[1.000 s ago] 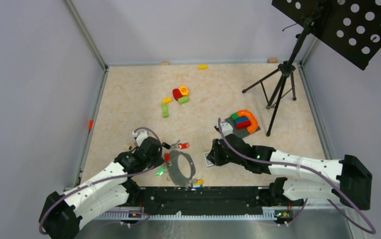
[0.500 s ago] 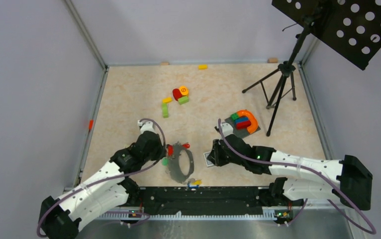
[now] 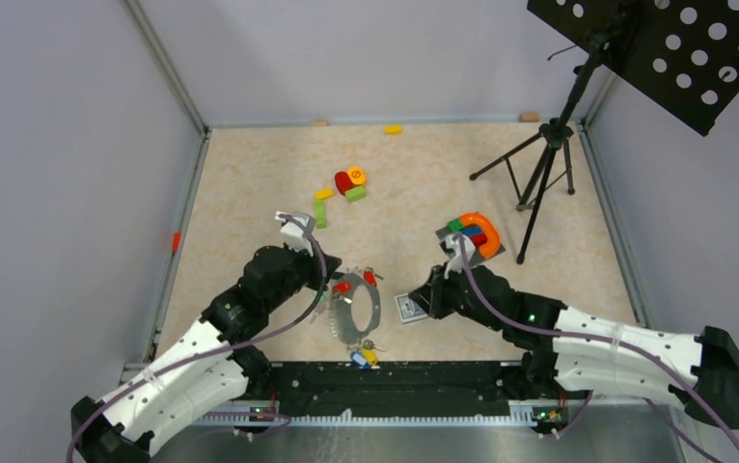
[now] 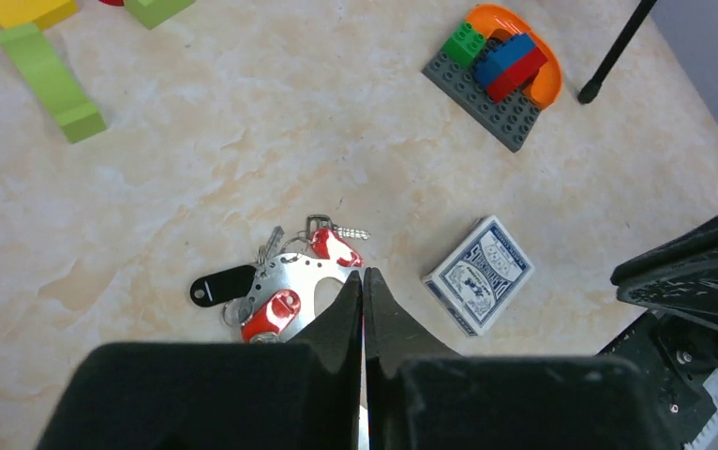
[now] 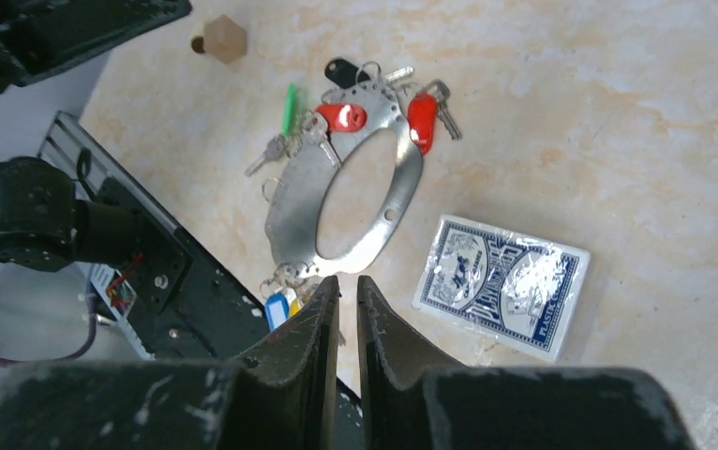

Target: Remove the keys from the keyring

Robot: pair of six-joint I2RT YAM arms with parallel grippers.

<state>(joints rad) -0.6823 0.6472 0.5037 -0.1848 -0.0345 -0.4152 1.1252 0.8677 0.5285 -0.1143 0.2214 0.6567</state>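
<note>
The left gripper point(image 4: 363, 275), jaws pressed together, points at the keyring point(image 4: 294, 272), which lies with its red-tagged keys point(image 4: 274, 312) just left of a playing-card box point(image 4: 478, 275); a brick baseplate point(image 4: 477, 98) sits beyond the box.

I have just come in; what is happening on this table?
The keyring lies flat on the table, its keys still on it. Neither robot hand holds it now: the left hand is shut above its red-tagged end, and the right hand, barely open and empty, hovers by the card box.
</note>
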